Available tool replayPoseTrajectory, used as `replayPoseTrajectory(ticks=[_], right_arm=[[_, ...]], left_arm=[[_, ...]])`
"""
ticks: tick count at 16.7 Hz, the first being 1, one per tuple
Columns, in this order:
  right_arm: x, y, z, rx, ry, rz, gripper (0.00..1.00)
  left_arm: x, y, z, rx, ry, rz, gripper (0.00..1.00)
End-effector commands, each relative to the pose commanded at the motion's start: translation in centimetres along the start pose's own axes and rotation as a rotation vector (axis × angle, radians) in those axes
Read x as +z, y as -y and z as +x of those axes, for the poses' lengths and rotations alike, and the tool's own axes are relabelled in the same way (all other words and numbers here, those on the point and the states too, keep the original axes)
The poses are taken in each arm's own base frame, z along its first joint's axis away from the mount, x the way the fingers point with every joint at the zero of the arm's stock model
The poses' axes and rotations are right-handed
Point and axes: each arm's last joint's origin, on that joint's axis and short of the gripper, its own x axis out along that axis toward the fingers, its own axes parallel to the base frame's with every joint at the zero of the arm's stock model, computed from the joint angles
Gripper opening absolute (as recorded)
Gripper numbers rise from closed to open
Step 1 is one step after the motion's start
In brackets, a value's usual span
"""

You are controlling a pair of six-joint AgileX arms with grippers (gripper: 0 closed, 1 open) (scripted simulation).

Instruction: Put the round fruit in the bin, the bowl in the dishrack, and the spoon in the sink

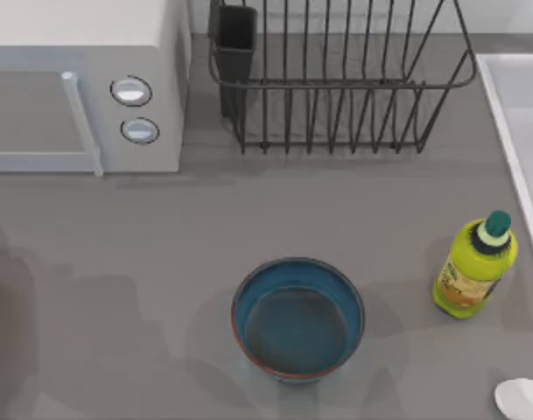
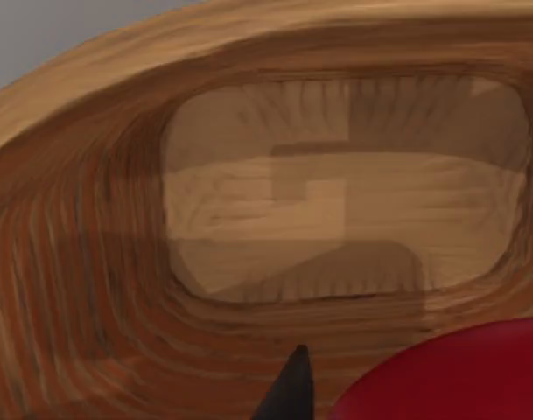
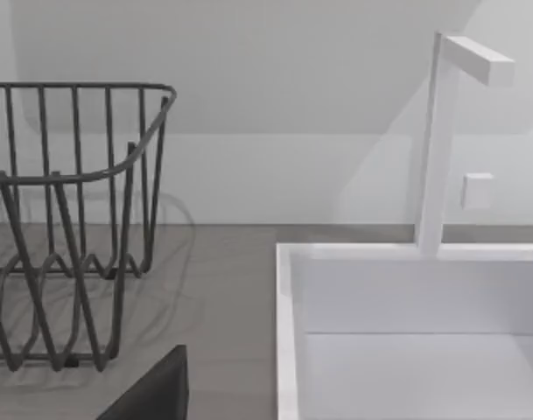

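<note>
The round fruit (image 2: 450, 376), glossy red, sits close up in the left wrist view. My left gripper (image 2: 397, 394) is shut on it above the hollow of a wooden bin (image 2: 73, 262), and one dark fingertip (image 2: 292, 385) shows beside it. The blue bowl (image 1: 298, 332) stands upright at the table's front centre. The dishrack (image 1: 336, 83) (image 3: 73, 175) is at the back centre. At the front right corner lies the white spoon (image 1: 522, 398). The sink (image 1: 520, 114) (image 3: 288, 350) runs along the right edge. My right gripper (image 3: 157, 389) faces the gap between dishrack and sink.
A white microwave (image 1: 82, 87) with two knobs fills the back left. A yellow-green bottle (image 1: 476, 267) stands upright at the right, between the bowl and the sink. A white faucet (image 3: 437, 149) rises behind the sink. The dishrack's dark cutlery cup (image 1: 235, 39) is at its left corner.
</note>
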Motion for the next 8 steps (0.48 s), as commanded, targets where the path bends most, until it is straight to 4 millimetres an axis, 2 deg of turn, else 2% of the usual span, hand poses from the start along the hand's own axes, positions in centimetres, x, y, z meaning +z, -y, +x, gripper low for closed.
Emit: replayPoseTrajectory(ticks=[6, 8], right_arm=[[0.00, 0.00, 0.00, 0.000, 0.000, 0.000, 1.00], [0.00, 0.00, 0.00, 0.000, 0.000, 0.000, 1.00]], left_arm=[[0.00, 0.00, 0.00, 0.000, 0.000, 0.000, 0.98], [0.00, 0.00, 0.00, 0.000, 0.000, 0.000, 1.00]])
